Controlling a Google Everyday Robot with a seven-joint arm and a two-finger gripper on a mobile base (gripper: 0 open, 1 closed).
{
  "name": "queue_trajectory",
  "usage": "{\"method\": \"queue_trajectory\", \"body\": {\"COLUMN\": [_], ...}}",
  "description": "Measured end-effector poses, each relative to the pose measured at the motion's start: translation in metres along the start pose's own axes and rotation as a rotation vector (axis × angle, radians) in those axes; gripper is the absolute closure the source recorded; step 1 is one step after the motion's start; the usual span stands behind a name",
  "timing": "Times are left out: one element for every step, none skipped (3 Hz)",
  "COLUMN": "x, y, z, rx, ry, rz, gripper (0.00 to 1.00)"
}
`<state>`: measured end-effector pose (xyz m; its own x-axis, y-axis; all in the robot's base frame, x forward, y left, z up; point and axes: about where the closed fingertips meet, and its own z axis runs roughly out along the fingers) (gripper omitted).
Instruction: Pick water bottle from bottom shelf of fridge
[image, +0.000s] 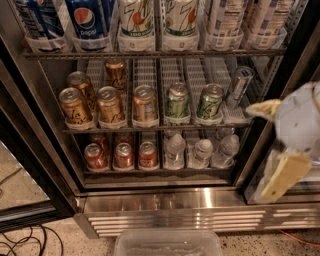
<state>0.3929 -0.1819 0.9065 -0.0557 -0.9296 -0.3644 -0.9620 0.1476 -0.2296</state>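
Note:
The fridge (175, 217) stands open in front of me. Three small clear water bottles with white caps stand on the right half of the bottom shelf (150, 171): left (175, 149), middle (202, 150), right (227, 147). Three red cans (123, 155) stand to their left. My gripper (274, 142) hangs at the right edge of the view, in front of the fridge's right door frame. It is right of the bottles and a little nearer me. Its pale yellow fingers (281, 175) are spread apart and hold nothing.
The rack above holds gold cans (110, 105), green cans (177, 101) and a leaning silver can (239, 86). Soda cans (135, 20) fill the top rack. The open door's dark frame (35, 175) is at left. A clear plastic bin (167, 243) and cables (20, 242) lie on the floor.

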Motion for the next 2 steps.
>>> {"method": "queue_trajectory", "body": {"x": [-0.009,-0.007], "y": [0.042,0.083], "z": [0.040,0.088], "rx": [0.013,0.037], "ry": [-0.135,-0.253], "rz": [-0.027,0.005], "gripper": [0.00,0.00]}}
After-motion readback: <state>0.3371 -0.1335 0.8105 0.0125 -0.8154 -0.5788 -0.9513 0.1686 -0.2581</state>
